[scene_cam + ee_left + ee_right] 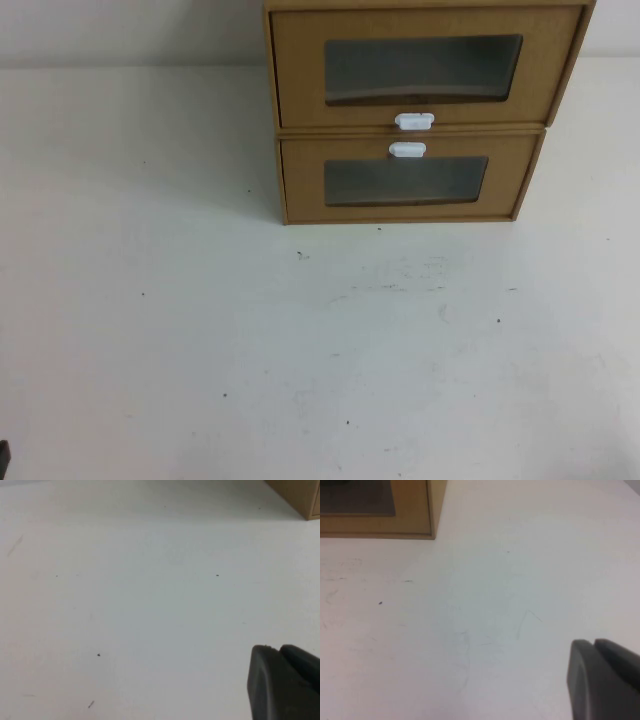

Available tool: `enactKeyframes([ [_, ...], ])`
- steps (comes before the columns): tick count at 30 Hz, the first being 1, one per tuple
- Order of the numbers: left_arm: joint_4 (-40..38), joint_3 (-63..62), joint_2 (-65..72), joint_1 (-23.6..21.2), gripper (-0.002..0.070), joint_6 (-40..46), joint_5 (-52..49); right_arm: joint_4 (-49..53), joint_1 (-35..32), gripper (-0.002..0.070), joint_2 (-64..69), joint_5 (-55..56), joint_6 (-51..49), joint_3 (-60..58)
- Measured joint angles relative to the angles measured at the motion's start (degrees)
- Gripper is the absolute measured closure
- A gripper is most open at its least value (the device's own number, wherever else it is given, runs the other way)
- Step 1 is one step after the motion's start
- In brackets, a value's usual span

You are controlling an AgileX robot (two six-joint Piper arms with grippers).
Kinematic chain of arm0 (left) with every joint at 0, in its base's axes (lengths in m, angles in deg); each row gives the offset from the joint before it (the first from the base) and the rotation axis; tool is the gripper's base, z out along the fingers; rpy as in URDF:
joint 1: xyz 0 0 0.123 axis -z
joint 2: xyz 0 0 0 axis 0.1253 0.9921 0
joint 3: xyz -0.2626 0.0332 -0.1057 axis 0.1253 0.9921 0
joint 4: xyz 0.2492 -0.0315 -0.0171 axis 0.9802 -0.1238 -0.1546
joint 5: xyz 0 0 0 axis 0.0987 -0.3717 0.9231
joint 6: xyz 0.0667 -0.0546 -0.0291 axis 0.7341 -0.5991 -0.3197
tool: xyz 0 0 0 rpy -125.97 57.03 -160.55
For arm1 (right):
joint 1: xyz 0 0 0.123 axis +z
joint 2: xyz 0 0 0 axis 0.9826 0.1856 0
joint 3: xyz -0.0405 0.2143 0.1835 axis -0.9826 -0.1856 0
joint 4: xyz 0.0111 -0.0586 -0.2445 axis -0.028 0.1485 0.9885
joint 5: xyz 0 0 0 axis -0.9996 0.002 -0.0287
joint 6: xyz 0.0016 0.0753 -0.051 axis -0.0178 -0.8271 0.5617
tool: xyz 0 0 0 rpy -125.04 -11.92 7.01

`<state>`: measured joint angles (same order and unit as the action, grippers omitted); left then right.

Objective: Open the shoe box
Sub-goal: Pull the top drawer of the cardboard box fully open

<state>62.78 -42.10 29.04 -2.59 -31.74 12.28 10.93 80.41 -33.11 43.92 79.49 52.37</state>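
Across the scene lies a white table. At its far side, right of centre, the top box sits on the bottom box, both closed, white handles meeting. Left gripper hovers over bare table, near left; open or closed, I cannot tell. Right gripper, closed and empty, hovers near right.
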Motion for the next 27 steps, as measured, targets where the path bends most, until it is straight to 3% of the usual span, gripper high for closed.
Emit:
enactKeyframes([
  [27, 0.0, 0.0, 0.0, 0.0, 0.0675, 0.0, 1.0, 0.0, 0.0, 0.0695, 0.0, 0.0, 0.0, 0.0],
])
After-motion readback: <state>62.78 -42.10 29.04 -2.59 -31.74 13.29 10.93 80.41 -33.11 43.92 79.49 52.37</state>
